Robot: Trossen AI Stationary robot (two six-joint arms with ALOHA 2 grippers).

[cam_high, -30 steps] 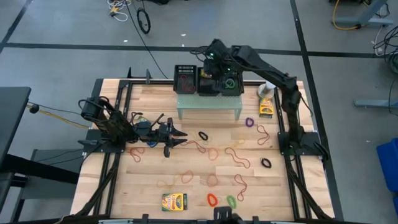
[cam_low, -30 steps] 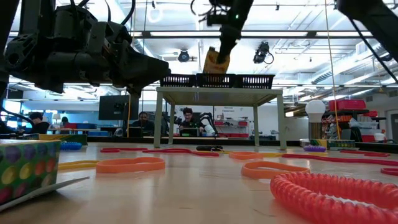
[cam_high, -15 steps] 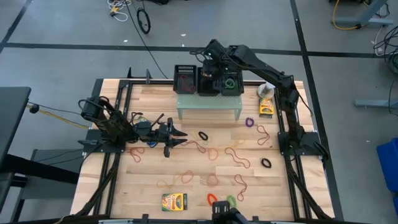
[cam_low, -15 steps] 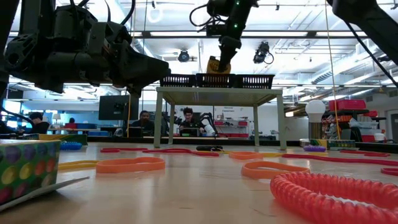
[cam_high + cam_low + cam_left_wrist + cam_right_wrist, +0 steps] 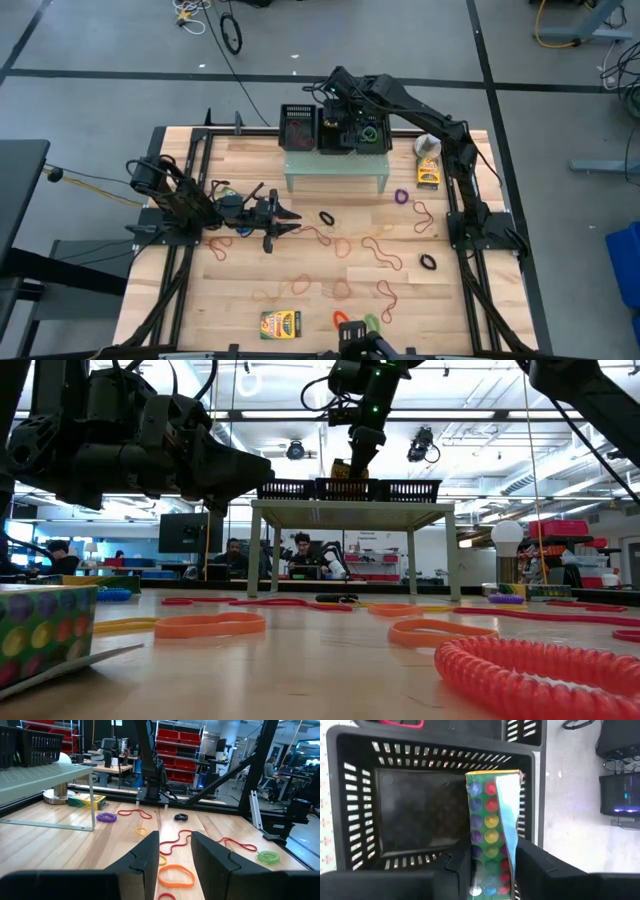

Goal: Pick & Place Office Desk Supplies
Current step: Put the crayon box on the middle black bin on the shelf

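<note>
At the table's front edge, far forward of the pale green stand [image 5: 335, 165], a small printed box [image 5: 280, 324] is seen lying flat, with an orange band [image 5: 342, 320] and a green band [image 5: 372, 323] just beside it; these have not yet been collected. Between them and the stand, thin red loops [image 5: 340, 245] are scattered over the wood, along with a black band [image 5: 327, 217] and a purple band [image 5: 402, 196] closer to the stand's legs.

Forward and to the left of the stand, the left gripper [image 5: 288, 216] is held low over the table. Its jaws are spread with nothing between them, and it is judged to be waiting clear of the other arm's work.

On top of the stand three black baskets are lined up, presumably so that the supplies can be sorted into them. Above the middle basket [image 5: 360, 795] the right gripper [image 5: 492, 857] is poised, pointing down. A dotted box [image 5: 487, 820] is pinched on end between its jaws, its lower end already inside the basket's rim. The upright hold is judged to let the box slip past the walls. A loosening of the jaws appears to be all that remains of this placement.

To the right of the stand, another box [image 5: 428, 178] lies beside a white ball-topped object [image 5: 428, 145].
</note>
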